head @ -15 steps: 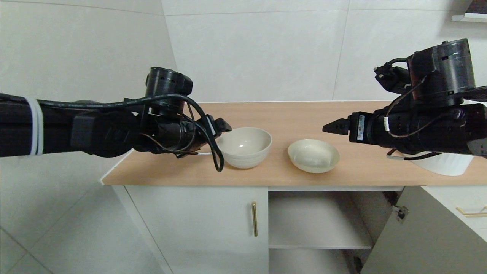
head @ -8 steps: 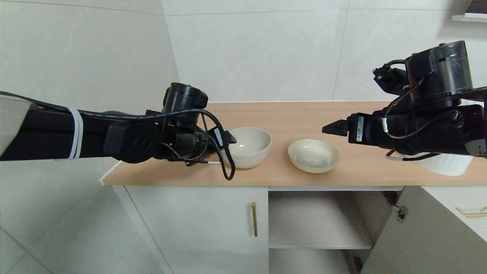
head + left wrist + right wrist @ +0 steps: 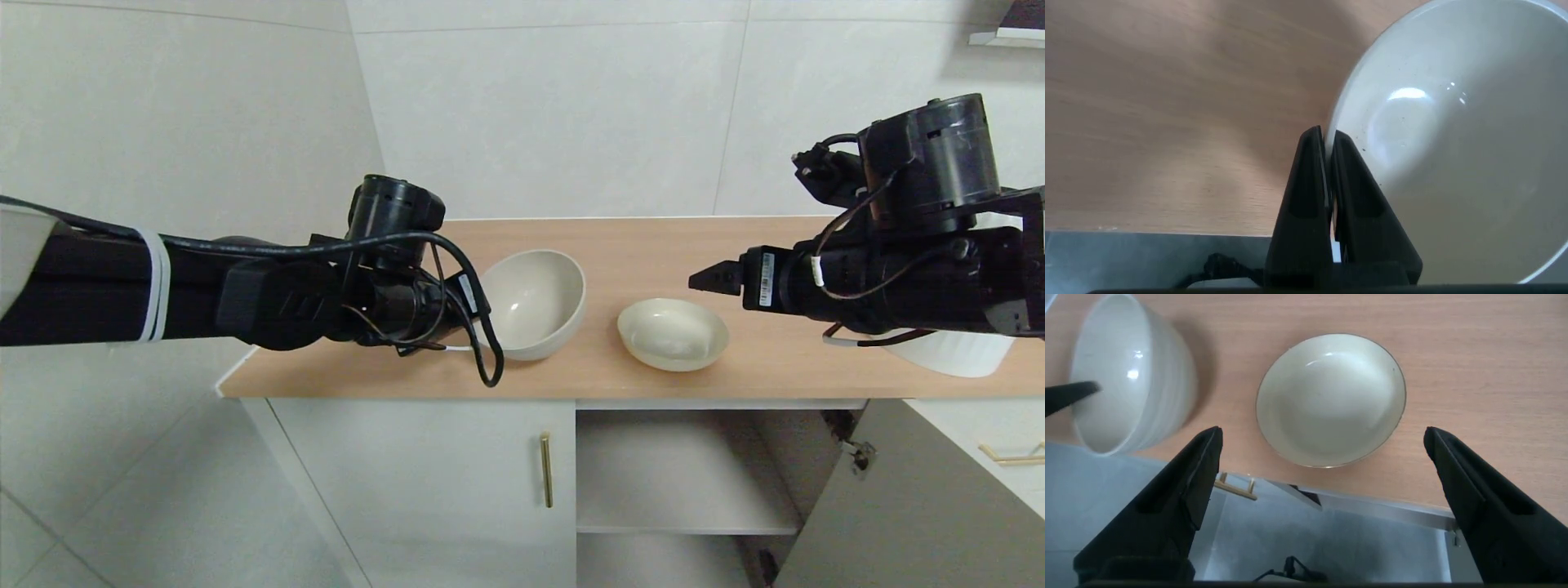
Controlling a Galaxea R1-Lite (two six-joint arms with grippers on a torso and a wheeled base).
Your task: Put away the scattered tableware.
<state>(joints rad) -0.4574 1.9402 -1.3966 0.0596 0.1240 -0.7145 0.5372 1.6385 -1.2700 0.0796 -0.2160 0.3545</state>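
Left fingers [image 3: 1308, 188] pinch the tilted bowl [image 3: 535, 302] at its rim.

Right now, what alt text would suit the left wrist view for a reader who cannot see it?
The left gripper pinches the rim of a cream bowl, its two dark fingers closed with one on each side of the wall. A light wooden counter lies behind the bowl.
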